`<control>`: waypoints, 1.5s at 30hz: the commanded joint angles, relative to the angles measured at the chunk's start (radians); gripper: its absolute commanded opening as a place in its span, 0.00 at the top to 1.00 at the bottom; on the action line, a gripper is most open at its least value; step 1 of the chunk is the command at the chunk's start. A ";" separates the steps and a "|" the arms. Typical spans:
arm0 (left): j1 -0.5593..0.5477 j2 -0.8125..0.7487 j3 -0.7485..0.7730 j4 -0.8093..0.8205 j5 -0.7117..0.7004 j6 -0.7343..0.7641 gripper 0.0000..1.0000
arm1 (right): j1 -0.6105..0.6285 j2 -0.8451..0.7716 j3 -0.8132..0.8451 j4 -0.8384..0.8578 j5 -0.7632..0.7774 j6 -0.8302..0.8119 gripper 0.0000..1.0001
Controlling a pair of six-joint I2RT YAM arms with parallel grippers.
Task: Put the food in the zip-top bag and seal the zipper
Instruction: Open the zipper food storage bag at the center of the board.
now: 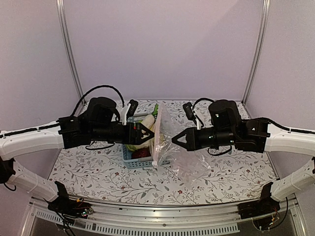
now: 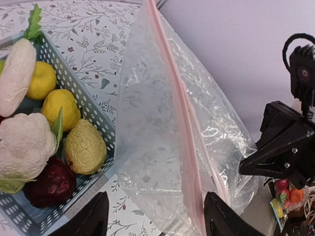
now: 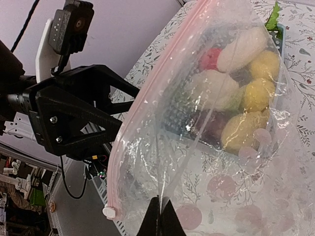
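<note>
The left jaws stand wide open, gripping nothing, the pinkish zipper [image 2: 172, 98] between them. One blue basket [image 2: 93, 110] on the desk [image 1: 98, 172] holds the food [image 2: 54, 110]: two lemons [image 2: 42, 81], one pale yellow-green fruit [image 2: 86, 147], one cauliflower [image 2: 24, 145], one radish [image 2: 15, 73], one dark purple piece [image 2: 49, 183]. Just right, one zip-top bag [image 1: 165, 128] stands upright, screening the basket from the right jaws, pinched shut on its film.

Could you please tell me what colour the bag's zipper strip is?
Pale pink zipper, clearest in the left wrist view.

Lab enclosure: aluminium frame [image 1: 69, 49], plain walls [image 1: 162, 44].
</note>
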 commanded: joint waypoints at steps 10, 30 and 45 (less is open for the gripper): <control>-0.014 0.049 0.010 -0.029 -0.022 -0.006 0.45 | -0.005 0.026 0.008 0.027 -0.066 -0.027 1.00; -0.007 0.042 -0.003 -0.063 -0.095 -0.030 0.99 | -0.005 0.035 -0.026 -0.005 0.026 -0.005 1.00; -0.049 0.083 0.046 -0.020 -0.079 -0.060 1.00 | 0.055 -0.004 0.178 -0.321 0.302 -0.086 0.29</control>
